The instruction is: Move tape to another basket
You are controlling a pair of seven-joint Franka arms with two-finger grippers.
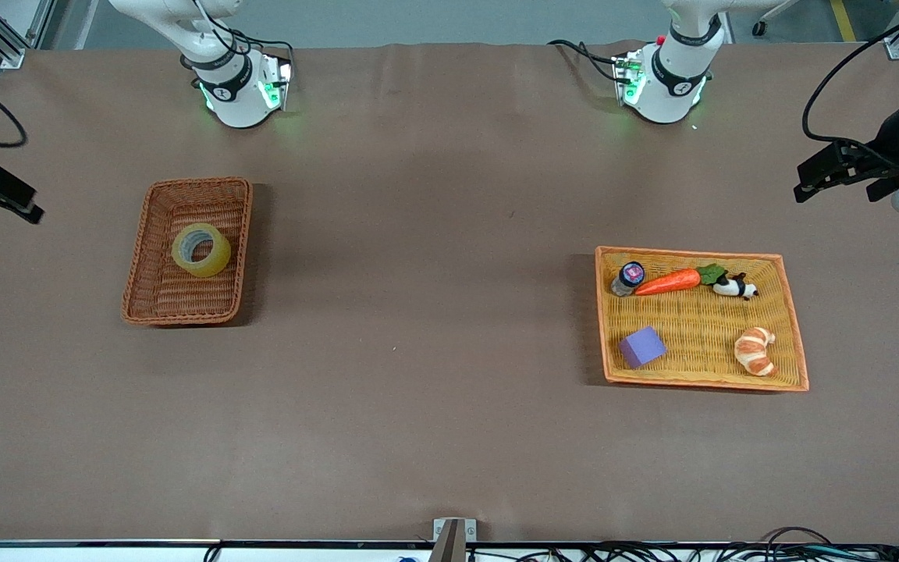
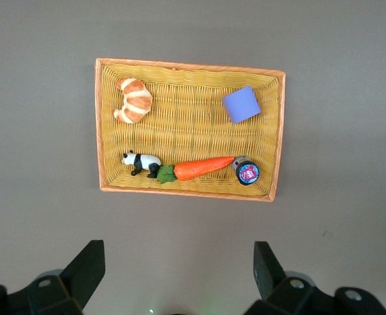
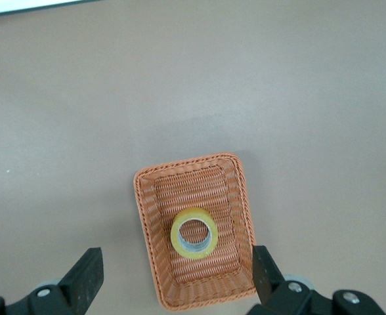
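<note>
Front view: tape lies flat in basket, hole upward; both end effectors spread.

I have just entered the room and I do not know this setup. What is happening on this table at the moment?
Nothing is being handled yet. The translucent yellowish roll of tape lies in the reddish-brown woven wicker basket, toward the right arm's end of the table. The flat orange-yellow woven tray toward the left arm's end holds small toys. The right gripper is moving, open, near the basket, and the left gripper waits open by the tray.
</note>
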